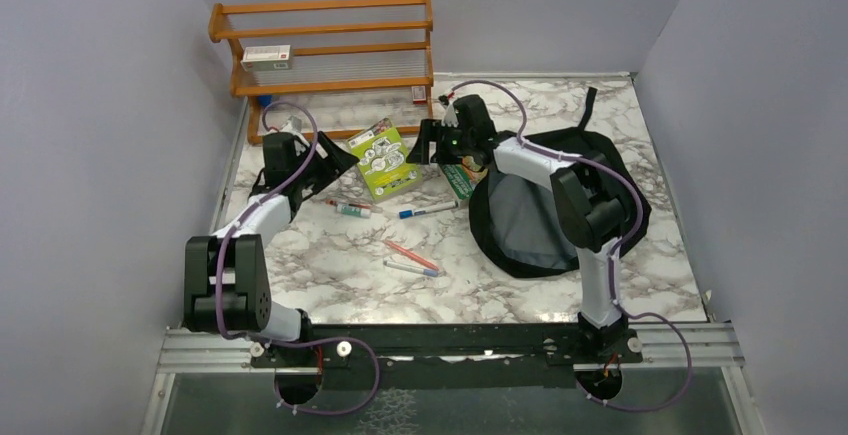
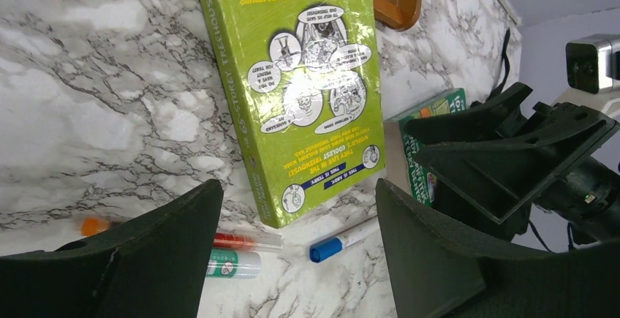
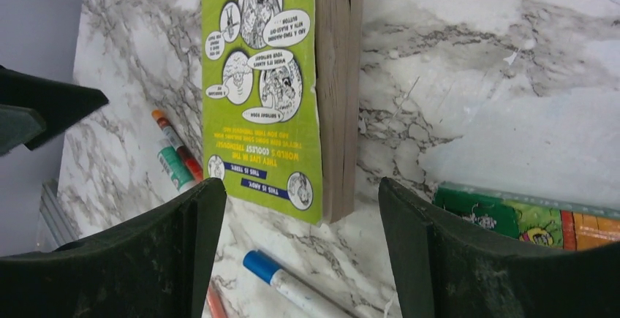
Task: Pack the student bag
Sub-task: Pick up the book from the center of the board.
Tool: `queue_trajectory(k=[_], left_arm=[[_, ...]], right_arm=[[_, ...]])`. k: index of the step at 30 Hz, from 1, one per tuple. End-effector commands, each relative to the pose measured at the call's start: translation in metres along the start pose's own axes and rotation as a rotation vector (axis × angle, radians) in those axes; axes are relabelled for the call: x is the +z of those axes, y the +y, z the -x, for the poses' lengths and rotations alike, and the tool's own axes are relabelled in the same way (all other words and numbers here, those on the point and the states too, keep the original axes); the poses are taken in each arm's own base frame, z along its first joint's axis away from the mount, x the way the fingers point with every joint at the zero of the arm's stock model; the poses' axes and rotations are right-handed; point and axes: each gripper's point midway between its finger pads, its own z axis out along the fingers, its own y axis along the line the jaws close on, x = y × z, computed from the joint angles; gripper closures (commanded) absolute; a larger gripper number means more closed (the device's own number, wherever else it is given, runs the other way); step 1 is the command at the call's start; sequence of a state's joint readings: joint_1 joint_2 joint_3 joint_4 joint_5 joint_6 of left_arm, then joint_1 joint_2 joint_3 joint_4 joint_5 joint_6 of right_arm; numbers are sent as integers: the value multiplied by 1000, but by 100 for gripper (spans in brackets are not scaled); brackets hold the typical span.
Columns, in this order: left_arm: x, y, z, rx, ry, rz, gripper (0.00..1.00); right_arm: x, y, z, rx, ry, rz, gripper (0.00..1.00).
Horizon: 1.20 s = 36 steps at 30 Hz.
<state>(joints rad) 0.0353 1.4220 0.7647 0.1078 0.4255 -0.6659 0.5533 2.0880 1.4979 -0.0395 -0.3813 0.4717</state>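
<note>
The student bag (image 1: 520, 235) lies open on the right of the table, its grey lining showing, with my right arm reaching over it. A lime-green book (image 1: 385, 160) lies flat at the back centre. To the left of the book, my left gripper (image 1: 335, 160) is open and holds nothing. My right gripper (image 1: 425, 143) is to the right of the book, also open with nothing in it. In the left wrist view the left gripper (image 2: 298, 190) points at the book (image 2: 314, 77). The right gripper (image 3: 300, 186) faces the page edge of the book (image 3: 263, 77).
A second green book (image 1: 460, 180) lies by the bag's rim. Several pens lie loose: a blue-capped one (image 1: 428, 211), a green-labelled marker (image 1: 350, 207) and two near the middle (image 1: 410, 260). A wooden shelf (image 1: 330, 50) stands at the back left.
</note>
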Motion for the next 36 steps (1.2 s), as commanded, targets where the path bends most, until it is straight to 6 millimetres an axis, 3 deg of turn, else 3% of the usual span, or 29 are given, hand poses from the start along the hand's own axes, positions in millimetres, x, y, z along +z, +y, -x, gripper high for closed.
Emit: queue_trajectory(k=[1,13,21,28,36], left_arm=[[12,-2,-1,-98,-35,-68,22],[44,8,-22,-157,47,-89,31],[60,14,-34,-186,95,-91,46],[72,10,-51,-185,150,-94,52],[69,12,-52,-170,140,-87,50]], right_arm=[[17,6,26,-14,-98,38,19],[55,-20,-3,0,0,27,20],[66,-14,-20,47,59,99,27],[71,-21,-34,90,100,74,45],[71,-39,-41,124,91,-8,80]])
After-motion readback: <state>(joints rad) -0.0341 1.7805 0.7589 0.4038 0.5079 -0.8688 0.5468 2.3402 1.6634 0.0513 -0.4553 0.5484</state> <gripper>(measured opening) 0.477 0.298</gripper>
